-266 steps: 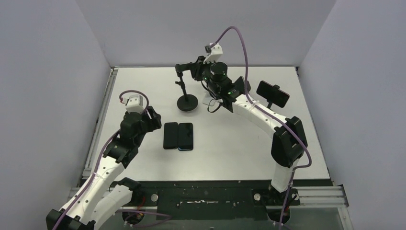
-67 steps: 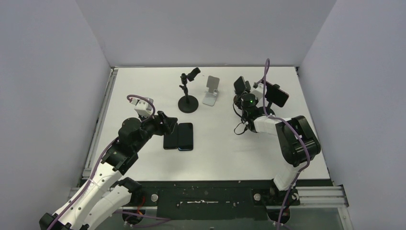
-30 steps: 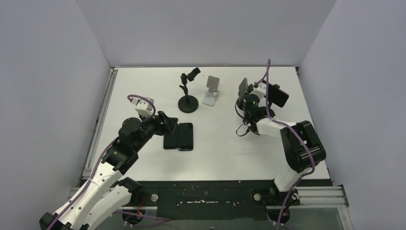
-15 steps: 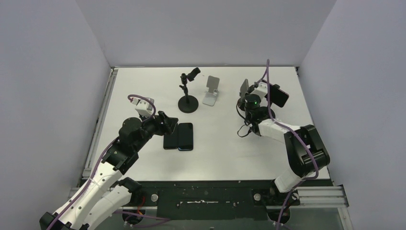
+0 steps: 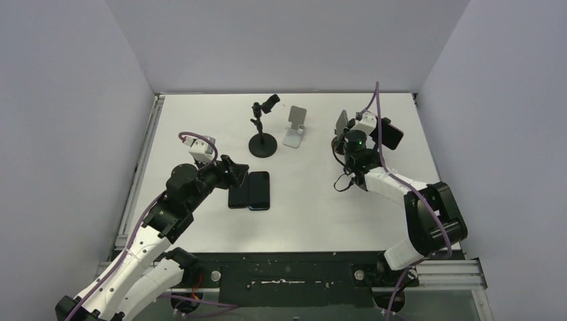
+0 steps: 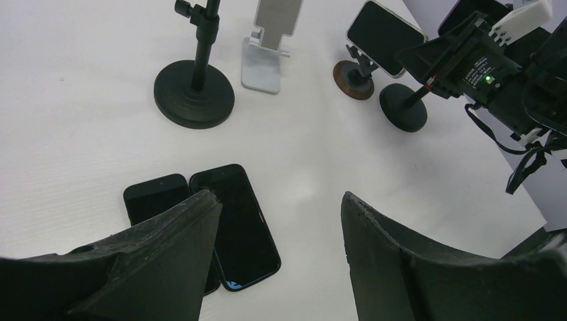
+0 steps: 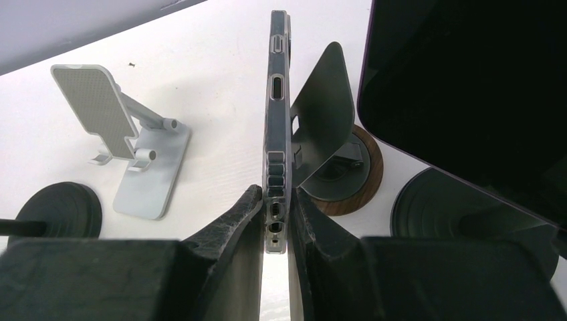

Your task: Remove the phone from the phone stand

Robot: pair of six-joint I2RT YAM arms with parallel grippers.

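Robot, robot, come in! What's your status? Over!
Left gripper open. Right gripper shut on phone, beside stand. Second phone close alongside.

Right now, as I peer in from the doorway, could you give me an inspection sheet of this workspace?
Surface: white table.
Job's things: phone in clear case upright and edge-on beside the wood-based stand; second phone mounted on a black stand.
Clutter: two dark phones lying flat side by side; black pole stand; silver folding stand.
Grippers: right gripper shut on the cased phone; left gripper open above the flat phones.
Cables: purple cable looping over each arm.
Surroundings: plain grey walls.
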